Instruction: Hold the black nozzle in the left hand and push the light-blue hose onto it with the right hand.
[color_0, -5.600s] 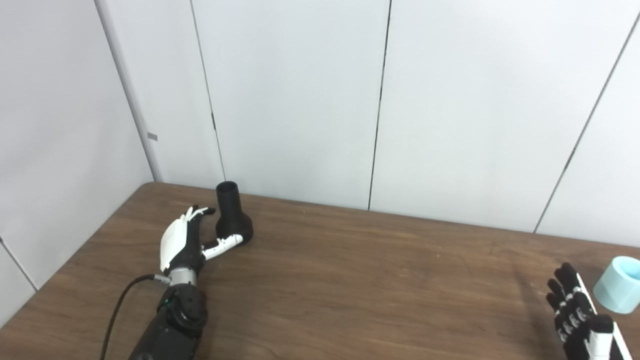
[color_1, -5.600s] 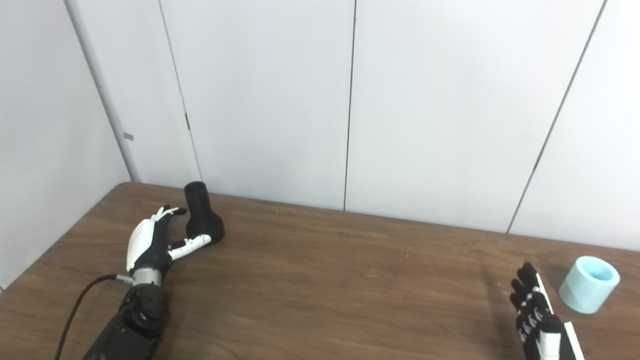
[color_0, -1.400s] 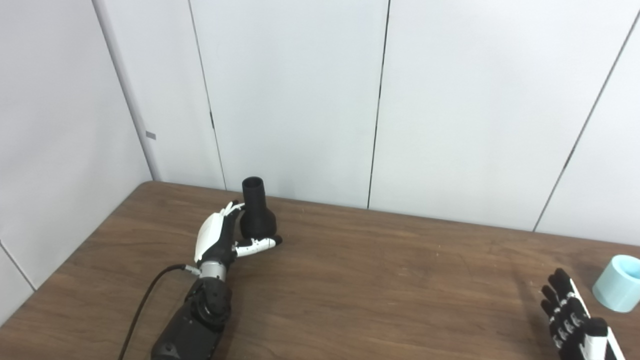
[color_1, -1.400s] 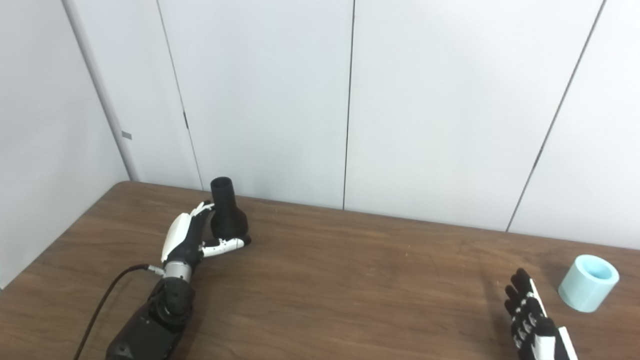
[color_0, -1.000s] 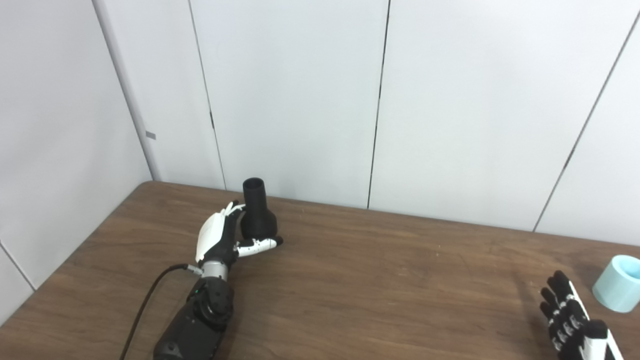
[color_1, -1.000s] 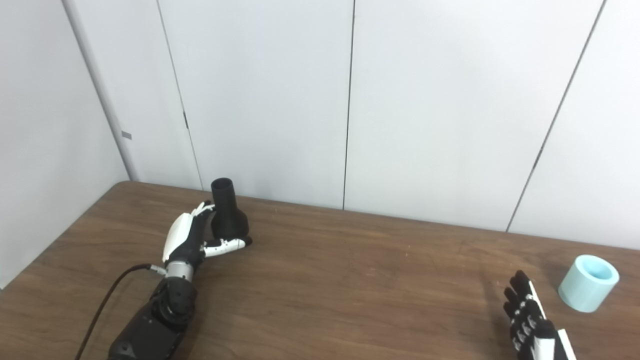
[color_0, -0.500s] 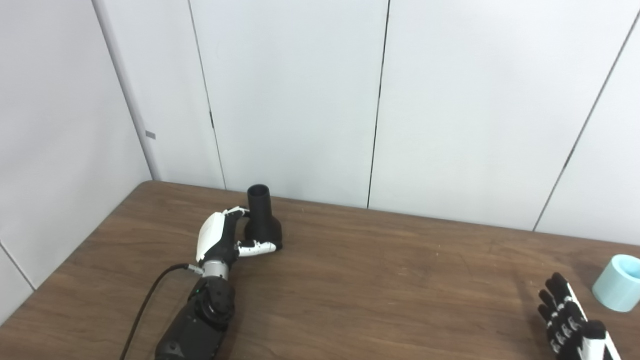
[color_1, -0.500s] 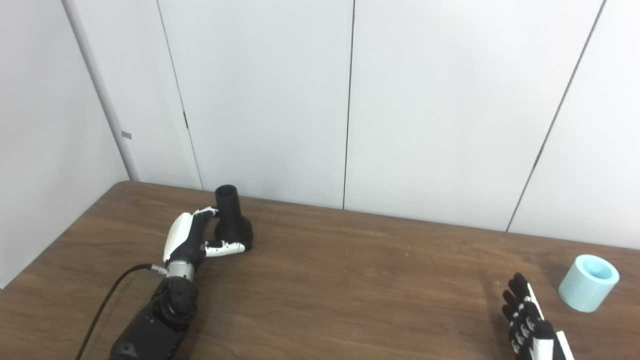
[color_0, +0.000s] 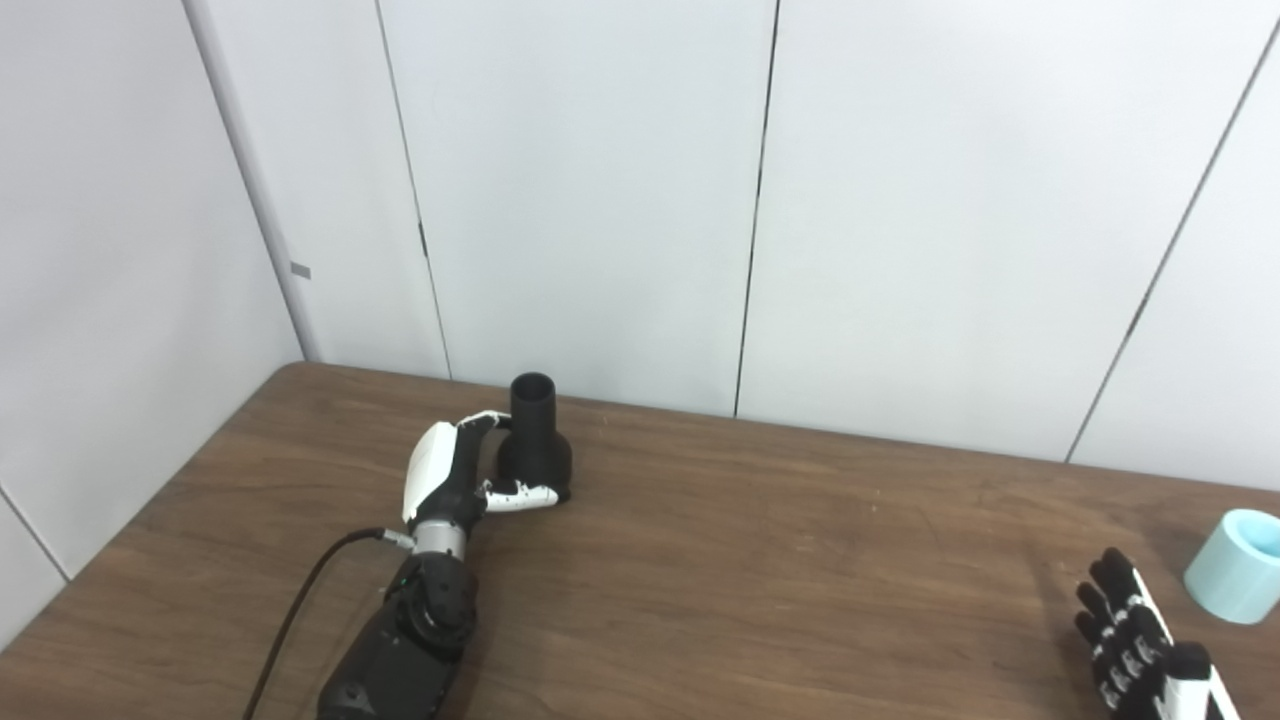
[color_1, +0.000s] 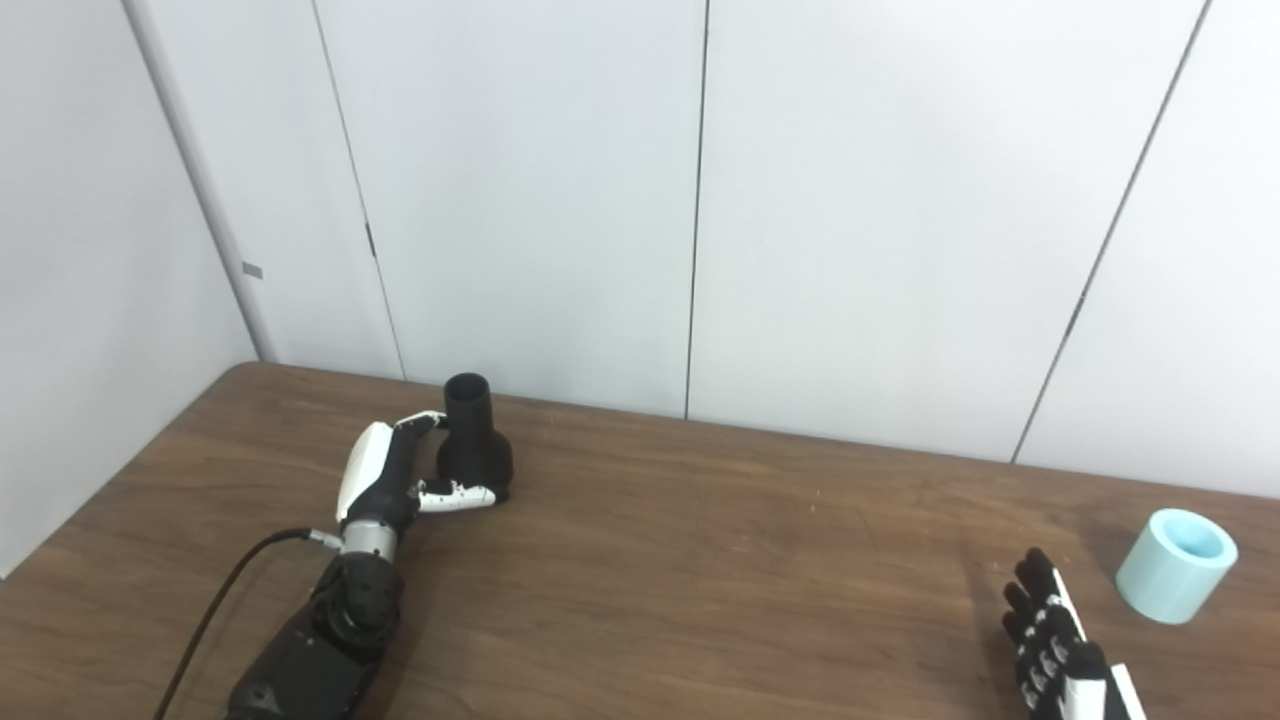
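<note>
The black nozzle stands upright on the wooden table near its back left, narrow neck up. My left hand wraps it from the left: the fingers curl behind the neck and the thumb lies across the front of the wide base. The light-blue hose, a short open cylinder, stands at the far right of the table. My right hand sits low at the bottom right, fingers spread and holding nothing, a little left of and nearer than the hose, apart from it.
White wall panels rise right behind the table's back edge, close behind the nozzle. A black cable trails from the left forearm toward the bottom edge. Bare wood lies between the two hands.
My left hand has closed its fingers around the nozzle and the two have shifted to the right along the table. The right hand has sunk slightly; the hose has not moved.
</note>
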